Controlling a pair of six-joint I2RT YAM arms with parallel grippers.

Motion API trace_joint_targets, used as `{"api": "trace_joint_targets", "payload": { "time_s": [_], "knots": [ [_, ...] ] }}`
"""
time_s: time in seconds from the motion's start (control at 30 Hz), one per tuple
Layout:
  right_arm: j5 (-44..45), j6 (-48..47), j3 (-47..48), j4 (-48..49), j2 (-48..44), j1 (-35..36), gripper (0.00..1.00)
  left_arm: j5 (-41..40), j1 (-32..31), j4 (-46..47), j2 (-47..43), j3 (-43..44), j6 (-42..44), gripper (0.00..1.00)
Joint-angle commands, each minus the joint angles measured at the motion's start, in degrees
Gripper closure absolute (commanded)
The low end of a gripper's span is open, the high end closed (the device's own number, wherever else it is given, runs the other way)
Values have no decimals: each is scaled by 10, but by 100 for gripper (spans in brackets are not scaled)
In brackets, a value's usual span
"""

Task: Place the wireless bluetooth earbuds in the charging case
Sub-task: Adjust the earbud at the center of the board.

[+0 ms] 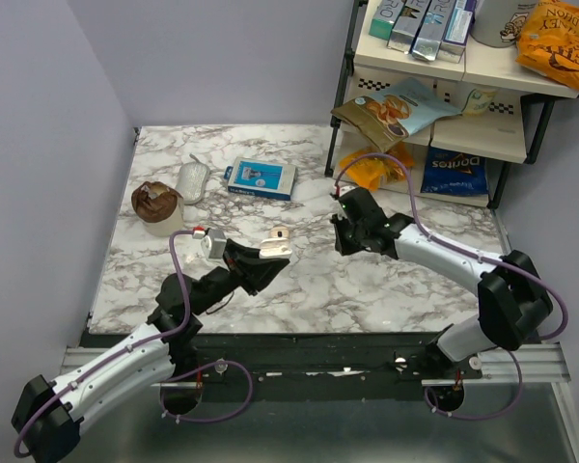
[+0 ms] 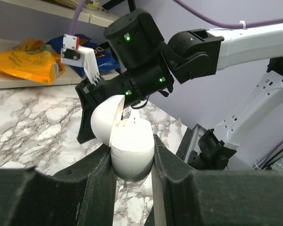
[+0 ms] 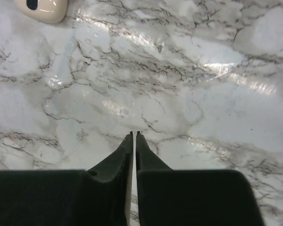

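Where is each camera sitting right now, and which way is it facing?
Top external: above and behind the arm bases, looking down on the marble table; both arms show.
Left wrist: on the left arm, looking along the left gripper, shut on the open charging case, toward the right arm.
Right wrist: on the right arm, looking down past the shut right gripper at the table.
Shared: top external and left wrist both show the case and the right arm.
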Motion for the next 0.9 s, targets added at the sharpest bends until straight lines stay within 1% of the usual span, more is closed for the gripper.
{"api": "trace_joint_targets", "payload": {
  "time_s": [0.0,0.03,0.07,0.1,0.13,0.2,0.23,0.37,0.47,0.53,0.87],
  "knots": [
    [34,-65,72,-46,22,-1,78,-5,-4,16,-5,-4,1,100],
    [49,-24,85,-92,36,-1,71,-5,-4,14,-7,-3,2,100],
    [54,-3,94,-105,49,-1,61,-6,-4,10,-7,-3,3,100],
    [45,20,93,-109,48,0,60,-7,-4,10,-10,-3,3,100],
    [41,65,73,-101,43,-1,58,-7,-4,10,-12,-3,4,100],
    [18,86,42,-76,24,-1,54,-9,-6,10,-12,-3,4,100],
    [12,84,17,-57,20,-1,53,-8,-5,10,-12,-3,4,100],
    [26,70,-19,-58,22,-1,51,-5,-8,-1,-16,0,4,100],
    [24,72,-48,-43,-1,0,50,-12,-11,-2,-23,-4,4,100],
    [18,77,-57,-32,-15,-1,50,-16,-11,1,-24,-7,3,100],
    [37,90,-81,-25,-4,0,51,-18,-18,-14,-24,-3,7,100]
  ]
}}
